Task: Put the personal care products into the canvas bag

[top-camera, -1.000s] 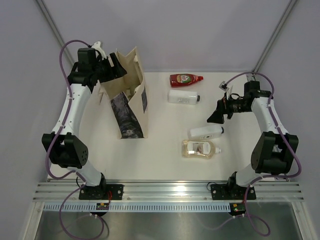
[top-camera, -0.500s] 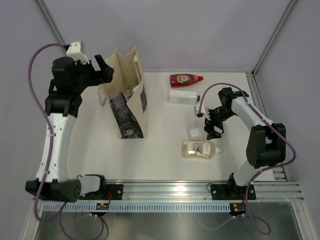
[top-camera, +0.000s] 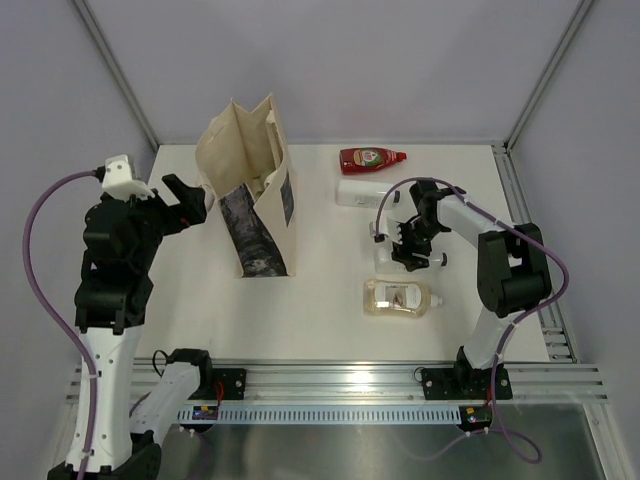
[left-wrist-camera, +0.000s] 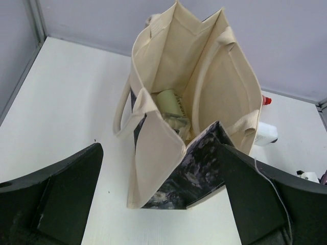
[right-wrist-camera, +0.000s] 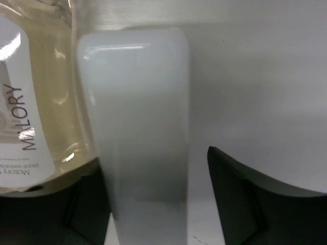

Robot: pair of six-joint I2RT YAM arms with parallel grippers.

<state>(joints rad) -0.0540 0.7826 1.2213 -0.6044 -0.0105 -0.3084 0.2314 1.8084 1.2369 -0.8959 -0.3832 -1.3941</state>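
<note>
White table (top-camera: pixel 330 310): beige canvas bag (top-camera: pixel 250 160) upright, gaping

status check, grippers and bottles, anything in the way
Left gripper open, beside canvas bag. Right gripper open, straddling white bottle, not clamped. Amber bottle close alongside.

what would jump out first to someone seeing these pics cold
The tall canvas bag stands open at the far left of the table, with a pale olive bottle inside. At right centre, the right gripper sits low over the white bottle, a finger on either side of it, right beside the amber bottle. The left gripper hangs wide open next to the bag.
</note>
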